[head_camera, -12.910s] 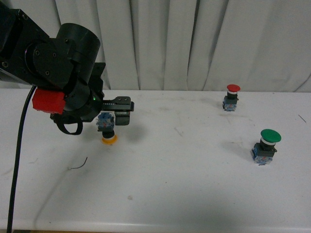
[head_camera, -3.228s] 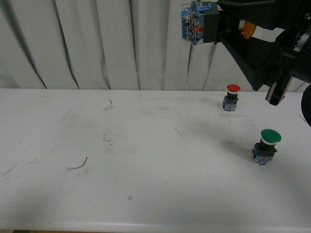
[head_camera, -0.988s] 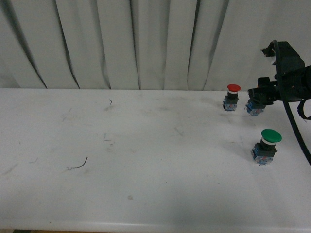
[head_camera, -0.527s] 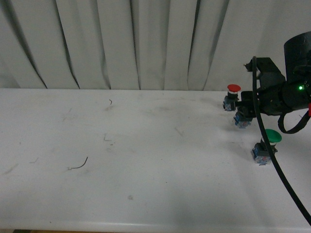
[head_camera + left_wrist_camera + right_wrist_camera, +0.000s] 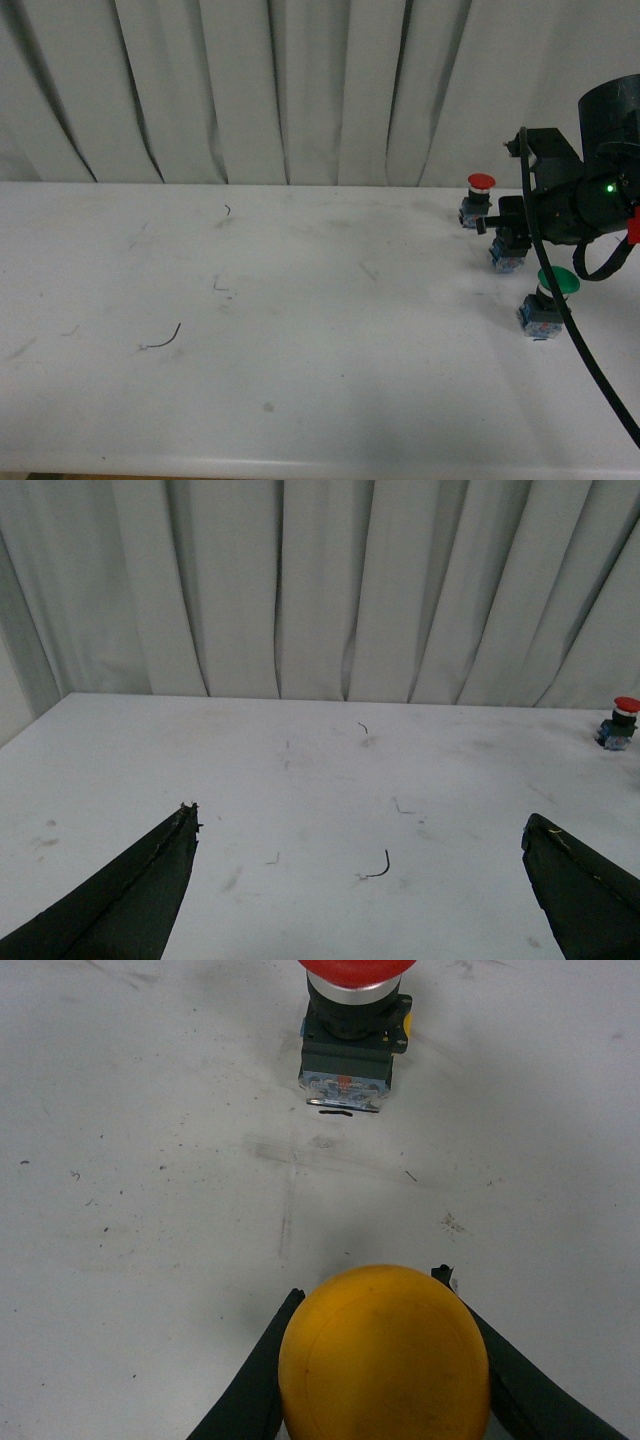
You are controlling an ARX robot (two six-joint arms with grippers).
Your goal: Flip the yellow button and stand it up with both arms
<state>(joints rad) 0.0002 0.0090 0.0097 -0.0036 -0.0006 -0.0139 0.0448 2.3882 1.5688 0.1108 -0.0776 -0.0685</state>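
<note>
My right gripper (image 5: 508, 243) is shut on the yellow button (image 5: 507, 256), whose blue base points down, just above the white table (image 5: 300, 330) between the red and green switches. In the right wrist view the round yellow cap (image 5: 385, 1355) fills the space between my black fingers (image 5: 250, 1395), facing the camera. My left gripper (image 5: 360, 880) is open and empty over the table's left part, with both fingertips (image 5: 150, 880) wide apart. The left arm is out of the front view.
A red-capped switch (image 5: 479, 200) stands upright near the back right, and shows in the right wrist view (image 5: 352, 1030) and the left wrist view (image 5: 620, 723). A green-capped switch (image 5: 548, 298) stands in front of it. A small bent wire (image 5: 160, 340) lies at the left. Curtains hang behind.
The right gripper, holding the yellow button, has come down from high up to table level and settled a little right and lower between the red and green switches.
</note>
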